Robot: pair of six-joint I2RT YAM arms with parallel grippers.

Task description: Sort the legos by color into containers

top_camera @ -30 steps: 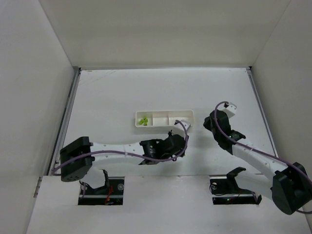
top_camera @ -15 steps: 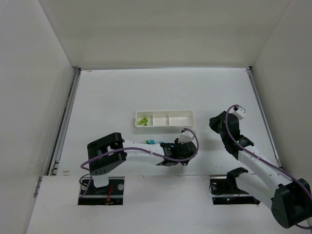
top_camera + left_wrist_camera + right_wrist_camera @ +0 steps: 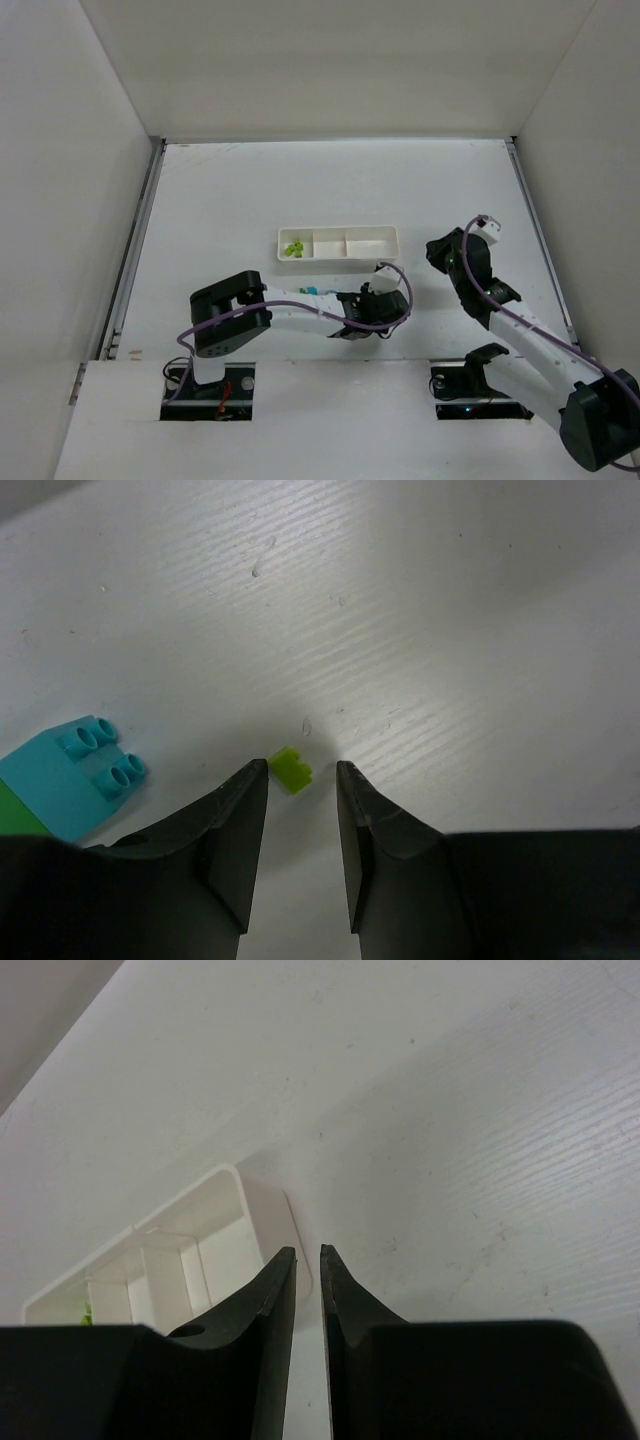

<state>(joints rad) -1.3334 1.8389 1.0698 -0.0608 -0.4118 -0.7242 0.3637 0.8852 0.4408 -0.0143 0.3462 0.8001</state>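
The left end effector [image 3: 300, 780] sat low over the desk [image 3: 450, 630], jaws part-released. The gap between them was wider than the tiny yellow-green lego [image 3: 290, 771] at its mouth. That brick lay against the finger nearer the cyan lego [image 3: 70, 780] and apart from the other finger, so nothing looked gripped.

The likely trouble was an off-centre close. The far finger could shove the brick forward out of the tips, or pinch one corner so it twisted loose on the way to the tray [image 3: 338, 229], well ahead of the fingertips. Drifting sideways could knock the cyan lego.

The right end effector [image 3: 308, 1252] was clenched on nothing, just short of the tray's end.
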